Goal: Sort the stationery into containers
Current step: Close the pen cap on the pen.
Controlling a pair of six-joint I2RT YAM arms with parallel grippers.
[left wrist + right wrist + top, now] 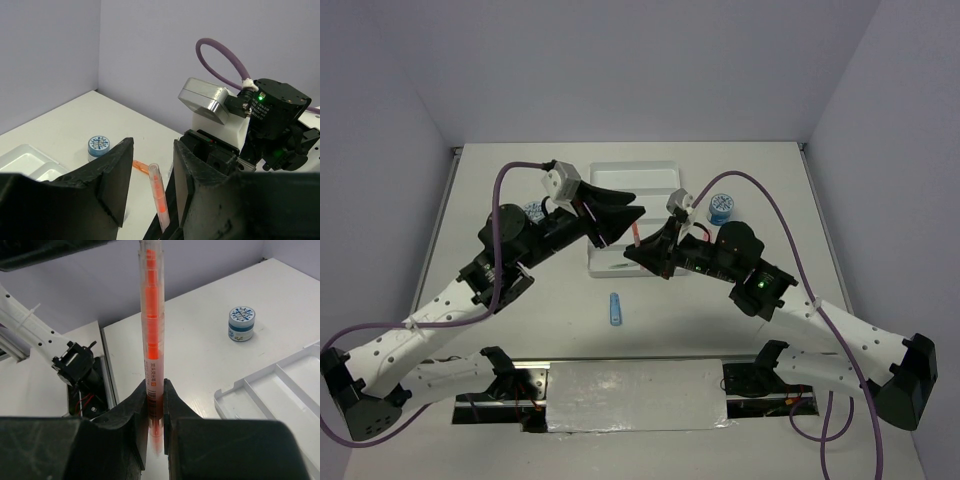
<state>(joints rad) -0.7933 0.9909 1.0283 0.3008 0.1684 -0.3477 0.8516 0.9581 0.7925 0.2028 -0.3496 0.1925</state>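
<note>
My right gripper (642, 252) (155, 386) is shut on the lower end of a clear orange pen (637, 233) (151, 330) and holds it upright above the table. My left gripper (628, 228) (151, 151) is open, its jaws on either side of the pen's top end (159, 195), apart from it. The white divided tray (660, 172) lies behind both grippers, largely hidden; a corner shows in the right wrist view (272, 390). One patterned tub (722, 208) (98, 146) stands right of the tray, another (533, 210) (241, 323) left of it. A short blue stick (615, 308) lies in front.
A short orange stick (140, 167) lies on the table beyond the left fingers. Purple cables loop over both arms. The table's near edge carries the arm bases and a grey plate (635, 395). Walls close in the left, right and far sides.
</note>
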